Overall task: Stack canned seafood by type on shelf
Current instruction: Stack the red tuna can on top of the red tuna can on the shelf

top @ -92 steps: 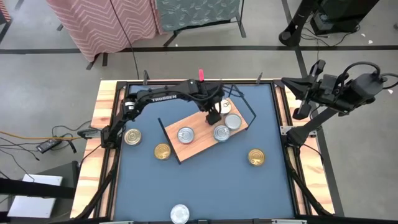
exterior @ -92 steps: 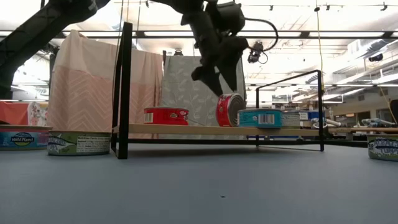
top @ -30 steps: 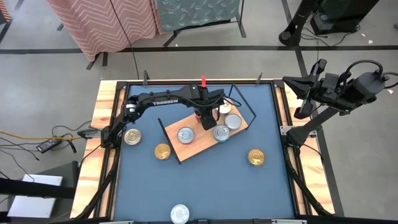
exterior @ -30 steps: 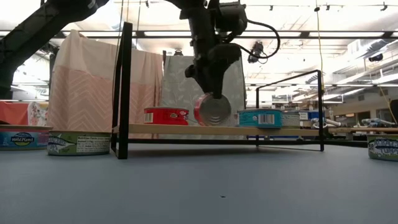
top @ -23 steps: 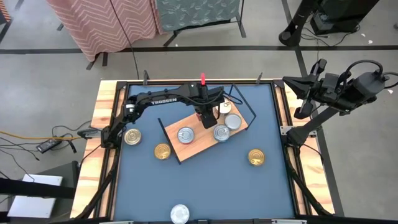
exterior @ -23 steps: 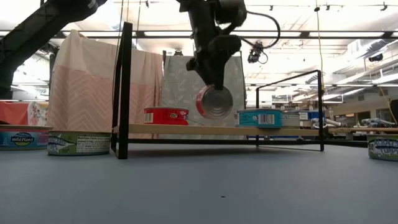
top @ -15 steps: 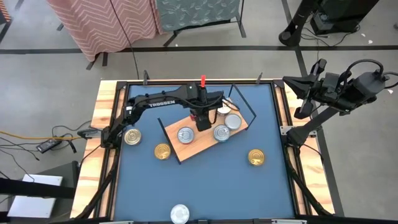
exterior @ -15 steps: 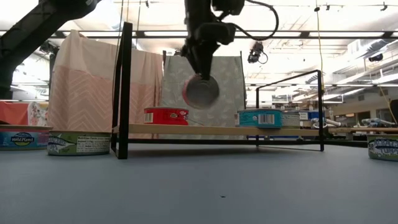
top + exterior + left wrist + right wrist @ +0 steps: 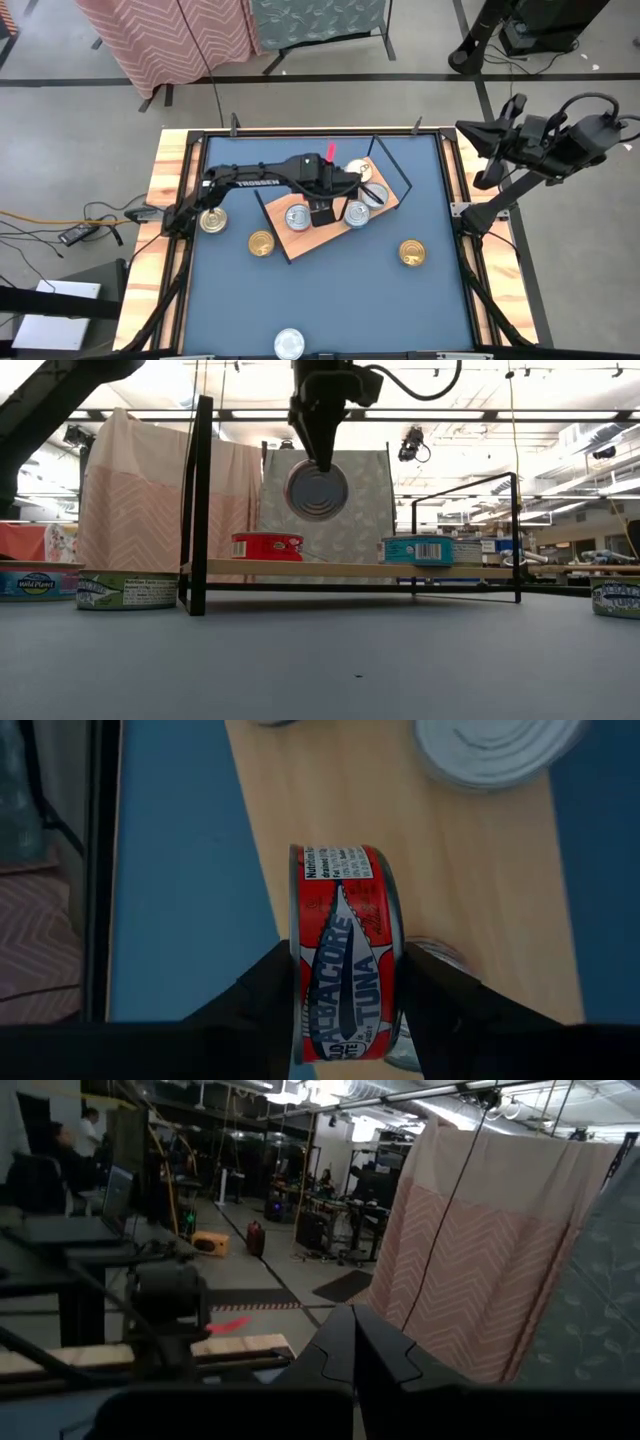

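Observation:
My left gripper [image 9: 322, 210] hovers over the light-wood shelf [image 9: 318, 238] and is shut on a red tuna tin [image 9: 345, 950], seen face-on in the low view [image 9: 317, 490]. On the board lie silver-lidded tins [image 9: 297, 217] [image 9: 357, 212] [image 9: 376, 195]; the low view shows a red tin [image 9: 267, 545] and a blue-labelled tin [image 9: 417, 549] resting flat on it. Gold tins [image 9: 212, 219] [image 9: 261, 243] [image 9: 411, 252] and a silver one [image 9: 289, 343] sit on the blue table. My right gripper [image 9: 352, 1330] is shut and waits beyond the table's right edge. My left gripper pinches the red tin between its two fingers [image 9: 265, 995], one on each flat face, near the upper rim [image 9: 345, 1020]. The fingers come from above, pointing down. The tin stands on edge, hangs below the fingers and is lifted clear of the shelf board.
Black wire end frames [image 9: 262, 212] [image 9: 392, 165] stand at both short ends of the shelf. The wooden table rim [image 9: 160, 200] surrounds the blue surface. More tins sit at the low view's left [image 9: 125, 590] and right [image 9: 615, 598]. Blue table shows between shelf and near edge.
My left gripper has risen and moved toward the table's near edge and a little left, and has closed on the red tin. The red tin, which stood on edge on the shelf board, is now lifted clear above it, and its flat face has turned square to the low camera.

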